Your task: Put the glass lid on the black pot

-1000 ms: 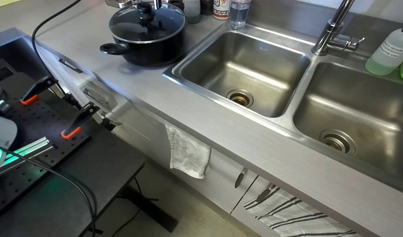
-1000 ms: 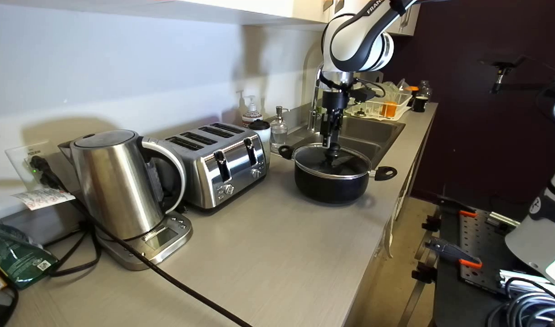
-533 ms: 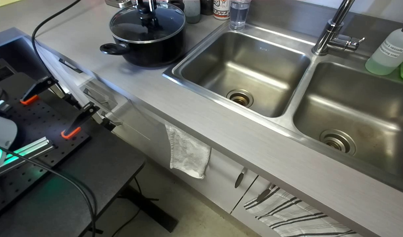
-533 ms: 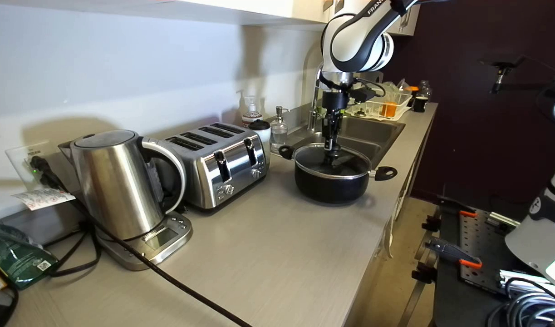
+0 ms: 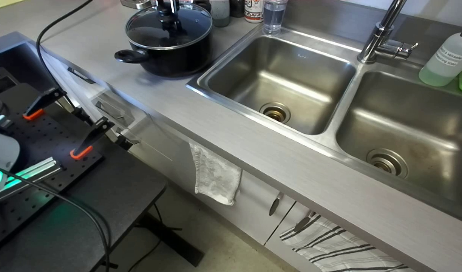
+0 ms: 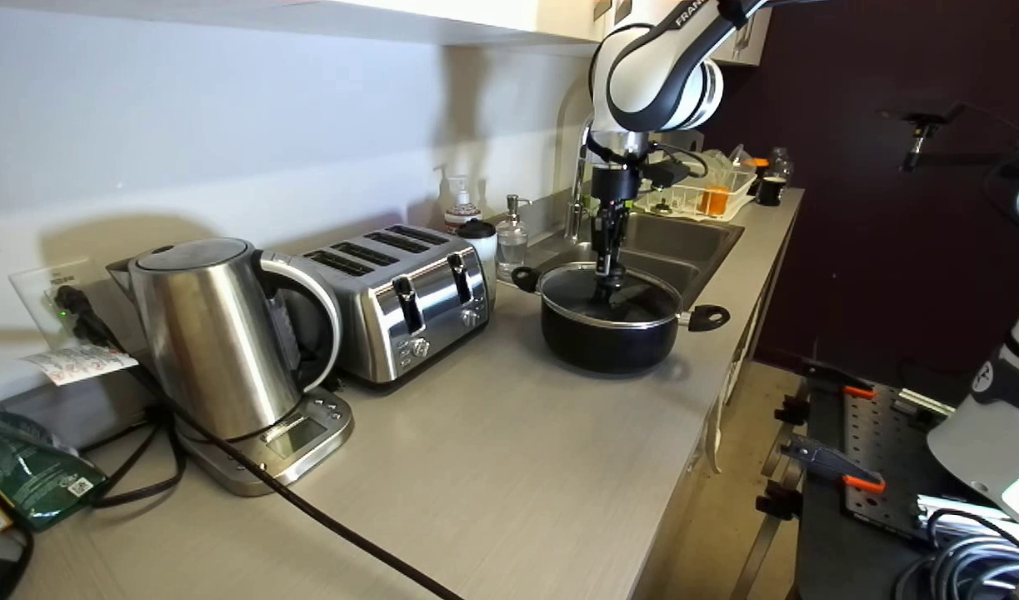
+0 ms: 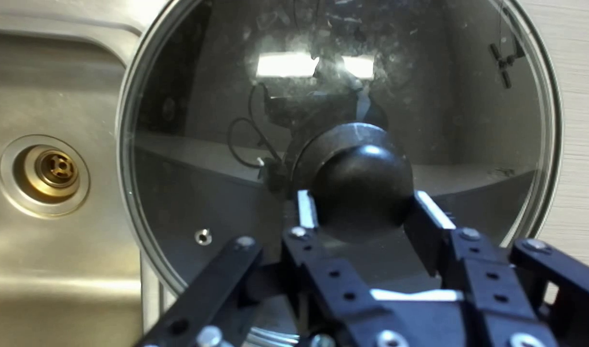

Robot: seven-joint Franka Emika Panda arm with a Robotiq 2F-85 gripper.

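The black pot [image 6: 609,346] stands on the counter beside the sink, a side handle on either side in both exterior views. The glass lid [image 7: 217,193] rests level on its rim [image 5: 169,48], clear glass with a dark round knob [image 7: 364,188] in the middle. From above, my gripper [image 7: 366,207] is shut on that knob; in the wrist view a finger [image 7: 306,209] presses on each side of it. Pointing straight down, the gripper [image 6: 611,265] appears over the lid's centre in an exterior view. The inside of the pot shows only darkly through the glass.
Right beside the pot is the double sink [image 5: 200,81] with its tap [image 5: 382,37]. A toaster [image 6: 401,300] and a steel kettle [image 6: 213,350] stand along the wall. Bottles and a soap dispenser [image 6: 511,237] are behind the pot. A power cord [image 6: 326,521] crosses the counter.
The fingers have come together onto the lid's knob between one second and half a second ago. Lid, pot and arm have otherwise stayed in place.
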